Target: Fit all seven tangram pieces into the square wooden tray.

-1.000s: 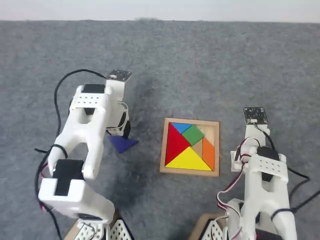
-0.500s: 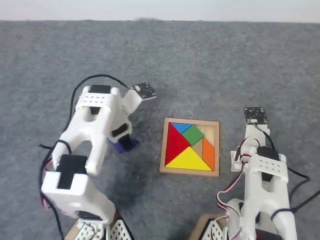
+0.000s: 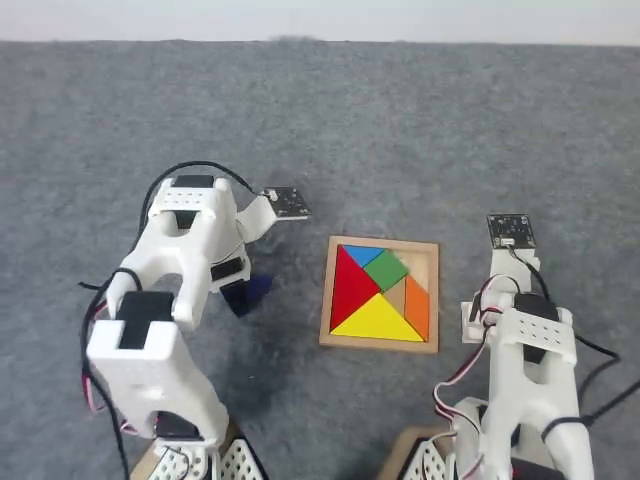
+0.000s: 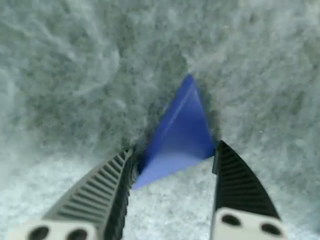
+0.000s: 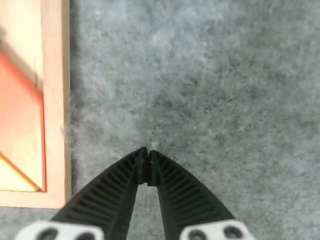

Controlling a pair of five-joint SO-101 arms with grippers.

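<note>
Left wrist view: left gripper (image 4: 175, 149) is pinching the blue triangle (image 4: 182, 125) across its wide end on the grey carpet (image 4: 75, 60), left of centre in the high view, apart from the wooden tray (image 3: 329, 290); fingers are catching corners only, so it is probably risking twisting loose on lifting.

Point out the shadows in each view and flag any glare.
High view: soft light; the left arm throws a diffuse shadow on the grey carpet, dimming the dark blue triangular piece; no glare on the square wooden tray. Left wrist view: a dark shadow rims that piece between the fingers of the left gripper. Right wrist view: faint shadow ahead of the right gripper.
</note>
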